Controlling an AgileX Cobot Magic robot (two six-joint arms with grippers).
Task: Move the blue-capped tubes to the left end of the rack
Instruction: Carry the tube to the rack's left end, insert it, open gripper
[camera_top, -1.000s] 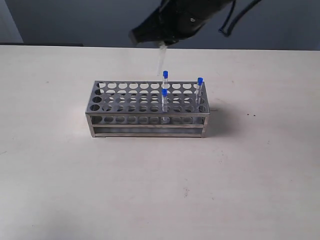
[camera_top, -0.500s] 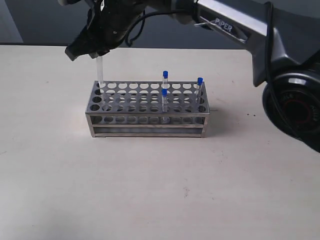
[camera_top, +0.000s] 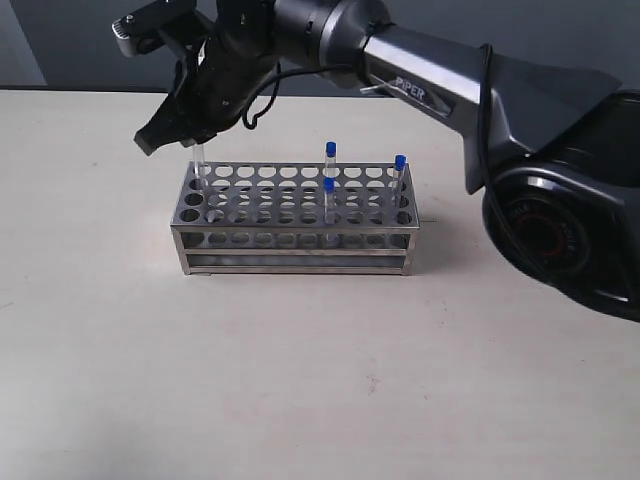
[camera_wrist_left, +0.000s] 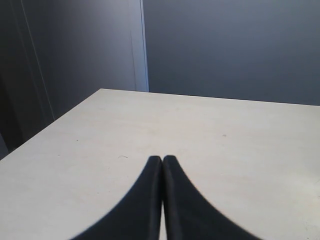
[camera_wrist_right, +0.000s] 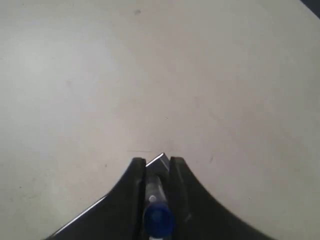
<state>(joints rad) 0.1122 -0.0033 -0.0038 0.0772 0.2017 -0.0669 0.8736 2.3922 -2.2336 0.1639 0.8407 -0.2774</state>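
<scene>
- You have one readable word: the lettering (camera_top: 418, 92) "PIPER", in white capitals.
- It stands on the grey link (camera_top: 445, 72) of the right arm in the exterior view, a short way up the arm from the right gripper (camera_top: 192, 135).
- The word runs lengthwise along the link and slants down to the right with it.
- The round black joint housing (camera_top: 550, 235) at the right edge of the exterior view bears red marks (camera_top: 528, 238), too small for you to read.

Shiny metal rack (camera_top: 295, 250); clear glossy tubes (camera_top: 329, 203); matt tbl (camera_top: 300, 380).
</scene>
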